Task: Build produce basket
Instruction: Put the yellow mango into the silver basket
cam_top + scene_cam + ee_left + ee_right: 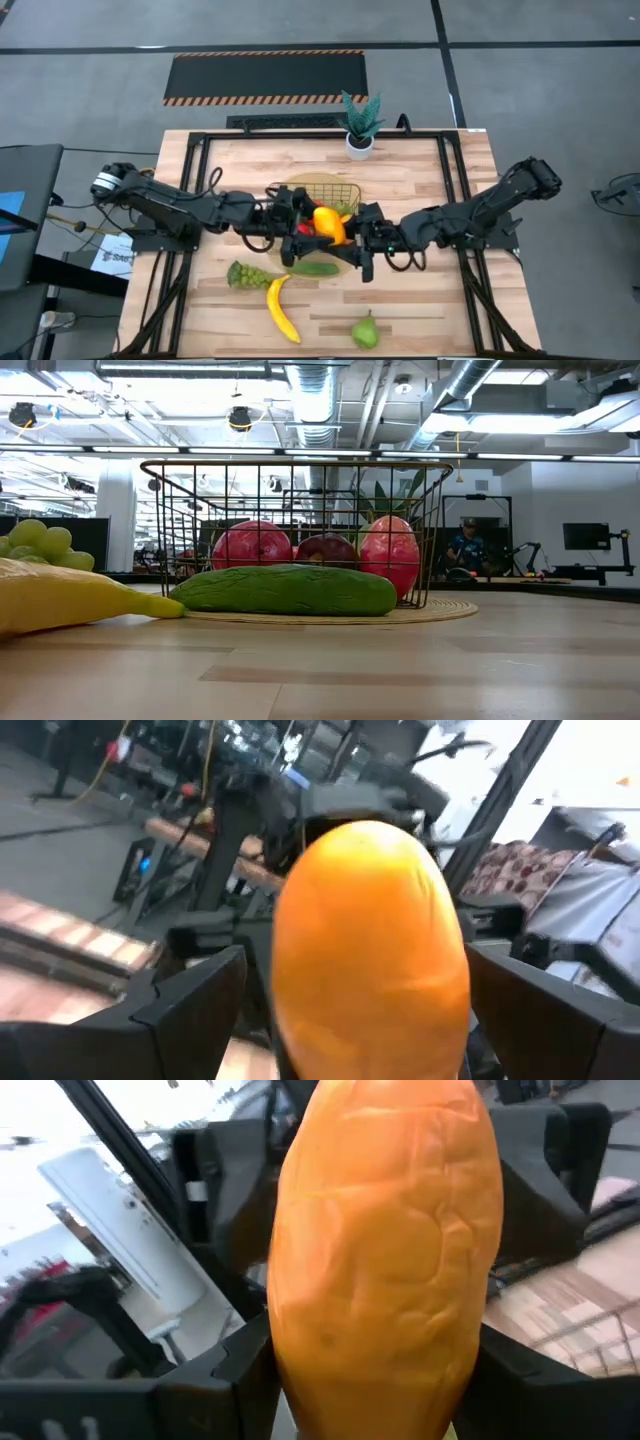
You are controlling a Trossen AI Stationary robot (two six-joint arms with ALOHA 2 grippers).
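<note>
The wire basket (338, 193) stands on a round tan mat (445, 610) and holds red fruits (252, 545). Both grippers meet over its near edge at an oblong orange fruit (328, 225). My right gripper (370, 1380) is shut on the fruit. My left gripper (350, 1020) is open from the opposite side, with fingers on either side of the fruit and a gap at one finger (190, 1005). A cucumber (315, 268) lies by the basket. Grapes (245, 273), a banana (282, 308) and a pear (366, 331) lie nearer the table's near edge. My right gripper pinches the orange fruit between its two fingers (235, 1365), on opposite sides of the end nearest it (300, 1350). It reaches in roughly level from the table's right. The fruit is lifted clear above the basket's near edge.
A potted plant (360, 125) stands at the table's far edge behind the basket. A dark frame (190, 190) runs along the table's left, right and far sides. Bare wood lies to the basket's right and along the near edge.
</note>
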